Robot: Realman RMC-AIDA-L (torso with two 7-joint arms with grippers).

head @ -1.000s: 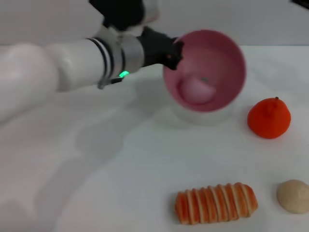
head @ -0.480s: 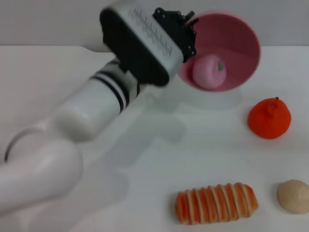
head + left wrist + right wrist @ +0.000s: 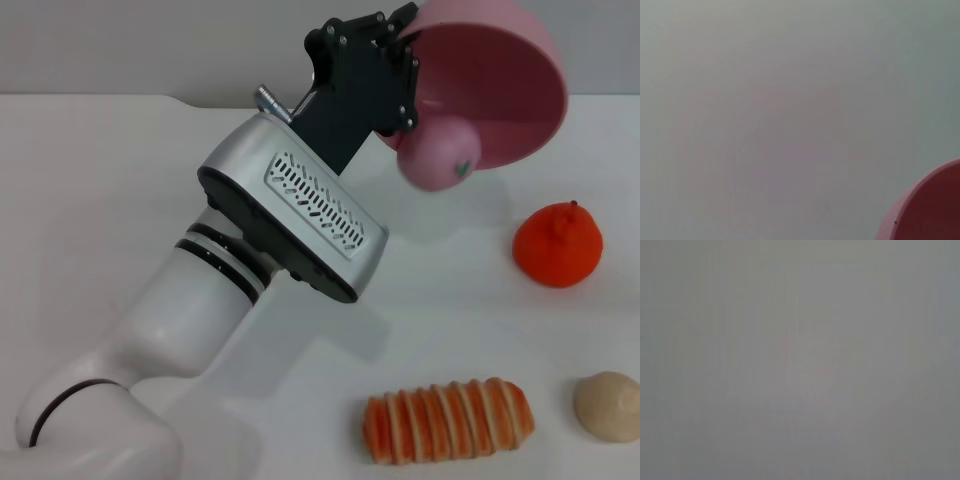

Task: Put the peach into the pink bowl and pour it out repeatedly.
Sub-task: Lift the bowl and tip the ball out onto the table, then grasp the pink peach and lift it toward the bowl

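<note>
My left arm reaches up across the white table, and my left pincer is clamped on the left rim of the bowl, holding it clear of the table and tipped steeply toward me, mouth down and forward. My left wrist view shows only a sliver of that pink rim against blank wall. The peach sits right at the bowl's lower lip, half over the edge, leaf mark showing; I cannot tell whether it is touching the rim or already falling free.

I judge this as the middle of a pour: the peach has been in the bowl, and it is on its way out but has not yet reached the table. What is left of this round is for it to land; then the bowl goes back upright, the peach goes in again, and I repeat.

Right of the bowl, an orange fruit sits on the table, with a striped bread loaf nearer me and a beige lump at the far right. My right pincer is not in sight.
</note>
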